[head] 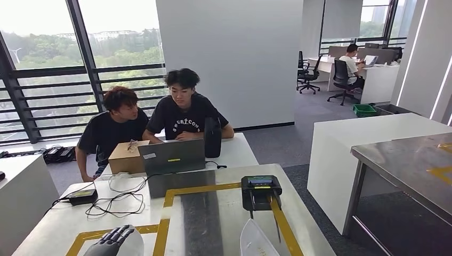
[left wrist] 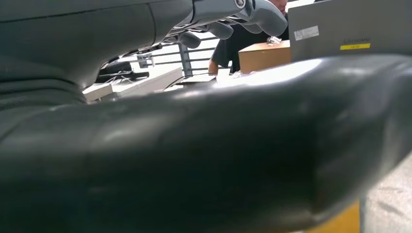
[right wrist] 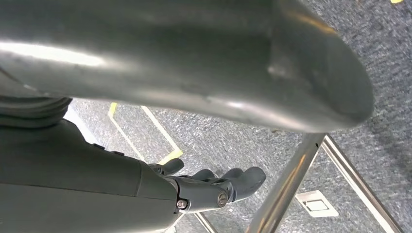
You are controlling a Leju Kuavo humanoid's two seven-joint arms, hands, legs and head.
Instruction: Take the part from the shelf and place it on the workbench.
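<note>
My left hand [head: 111, 241] and right hand [right wrist: 214, 187] are empty at the yellow-taped table [head: 224, 213]; grey carpet [right wrist: 233, 141] below.

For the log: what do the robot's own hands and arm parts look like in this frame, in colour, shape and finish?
The left hand is dark grey, with slim segmented fingers of smooth lighter grey and a metal pin at one knuckle. The right hand is blue-grey, with rounded fingertips and small screw heads at the joints, behind a smooth dark grey cover. No cables or markings are visible on either.
</note>
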